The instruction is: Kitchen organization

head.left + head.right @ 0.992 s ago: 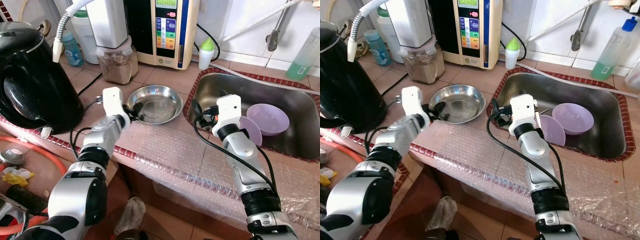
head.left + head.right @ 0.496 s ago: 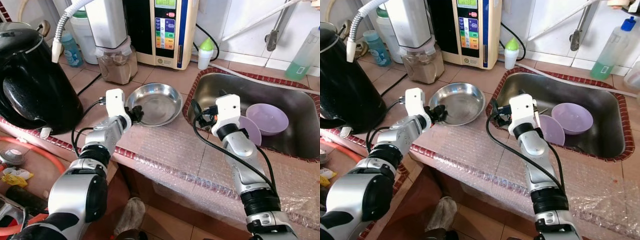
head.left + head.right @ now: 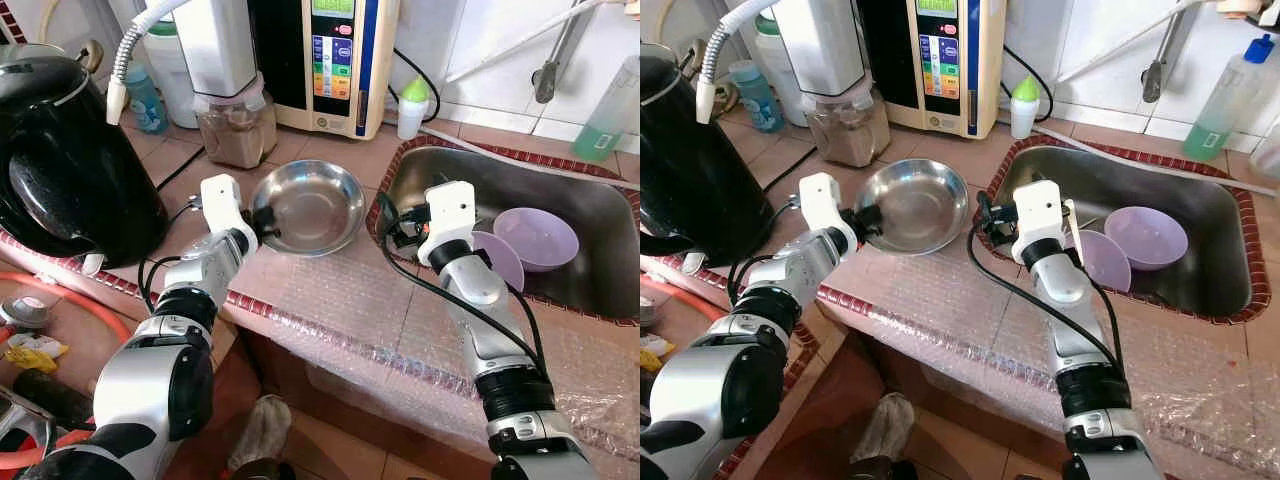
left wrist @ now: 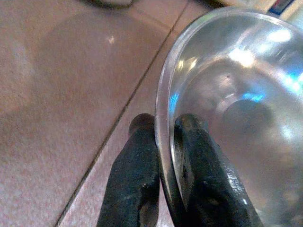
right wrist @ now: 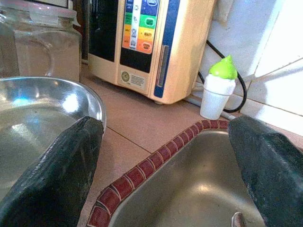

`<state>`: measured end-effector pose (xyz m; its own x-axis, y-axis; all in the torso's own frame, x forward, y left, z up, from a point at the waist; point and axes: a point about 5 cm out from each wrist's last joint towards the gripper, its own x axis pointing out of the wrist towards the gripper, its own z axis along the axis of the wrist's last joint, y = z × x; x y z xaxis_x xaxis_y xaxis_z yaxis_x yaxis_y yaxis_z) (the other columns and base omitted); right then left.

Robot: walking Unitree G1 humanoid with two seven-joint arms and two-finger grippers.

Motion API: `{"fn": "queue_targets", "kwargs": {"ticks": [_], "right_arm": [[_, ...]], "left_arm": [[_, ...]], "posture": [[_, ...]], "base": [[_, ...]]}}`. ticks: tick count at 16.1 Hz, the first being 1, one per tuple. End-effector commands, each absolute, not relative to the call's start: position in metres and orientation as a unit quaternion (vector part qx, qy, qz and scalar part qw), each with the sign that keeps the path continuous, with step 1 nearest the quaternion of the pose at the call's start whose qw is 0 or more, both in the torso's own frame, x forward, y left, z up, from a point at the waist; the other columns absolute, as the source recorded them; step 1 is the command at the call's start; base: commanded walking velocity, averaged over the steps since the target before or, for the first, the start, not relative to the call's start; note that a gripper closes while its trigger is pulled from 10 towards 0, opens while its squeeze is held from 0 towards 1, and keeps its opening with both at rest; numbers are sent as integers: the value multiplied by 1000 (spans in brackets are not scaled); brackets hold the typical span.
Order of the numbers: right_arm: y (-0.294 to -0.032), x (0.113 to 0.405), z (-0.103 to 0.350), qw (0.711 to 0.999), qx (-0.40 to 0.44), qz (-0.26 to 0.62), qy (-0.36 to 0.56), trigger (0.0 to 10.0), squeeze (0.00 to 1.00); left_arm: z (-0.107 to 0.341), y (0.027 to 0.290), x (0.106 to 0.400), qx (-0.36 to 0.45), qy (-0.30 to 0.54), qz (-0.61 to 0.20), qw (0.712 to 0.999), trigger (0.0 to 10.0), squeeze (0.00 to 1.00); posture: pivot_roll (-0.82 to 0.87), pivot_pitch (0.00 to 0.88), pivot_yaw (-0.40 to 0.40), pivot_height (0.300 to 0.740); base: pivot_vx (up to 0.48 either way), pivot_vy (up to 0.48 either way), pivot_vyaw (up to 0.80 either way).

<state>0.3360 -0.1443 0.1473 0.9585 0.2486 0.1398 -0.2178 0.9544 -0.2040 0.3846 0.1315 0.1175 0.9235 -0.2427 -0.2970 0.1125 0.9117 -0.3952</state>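
At the far left of the counter [image 3: 330, 155] stood a large black kettle [image 3: 65, 160], with a small blue bottle [image 3: 145, 100] and a jar of brown powder [image 3: 237, 122] behind it near the wall. Just right of the kettle, the left gripper [image 3: 258, 226] had its jaws closed on the near-left rim of the steel bowl [image 3: 312, 207]; the left wrist view showed one black finger [image 4: 135, 184] outside the rim and the other inside it. The bowl sat tilted over the brown tiles, its far side raised and its hollow facing the camera, between the kettle and the sink [image 3: 590, 205]. Behind it stood a cream appliance with a coloured button panel [image 3: 335, 60] and, to its right, a small white bottle with a green cap [image 3: 412, 105]. Bubble wrap [image 3: 330, 300] covered the front edge of the counter.

Right of the bowl, the right gripper [image 3: 985, 212] hovered over the sink's red-tiled left rim, near the bowl but apart from it, its jaws spread wide and empty, as the right wrist view showed. In the sink lay two purple bowls [image 3: 535, 238], one partly hidden behind the right arm. A green-tinted bottle [image 3: 608, 110] stood at the far right by the wall
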Motion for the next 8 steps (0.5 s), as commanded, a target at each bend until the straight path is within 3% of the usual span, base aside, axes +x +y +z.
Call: {"fn": "queue_targets", "kwargs": {"ticks": [1, 8], "right_arm": [[-143, 338, 148, 985, -92, 116, -86, 10000, 0], [-135, 340, 149, 982, -96, 137, -88, 10000, 0]], "left_arm": [[117, 138, 385, -176, 173, -79, 966, 0, 0], [131, 146, 386, -125, 96, -75, 985, 0, 0]], "posture": [[-64, 0, 83, 740], [-54, 0, 60, 740]], "base": [[0, 0, 0], [0, 0, 0]]}}
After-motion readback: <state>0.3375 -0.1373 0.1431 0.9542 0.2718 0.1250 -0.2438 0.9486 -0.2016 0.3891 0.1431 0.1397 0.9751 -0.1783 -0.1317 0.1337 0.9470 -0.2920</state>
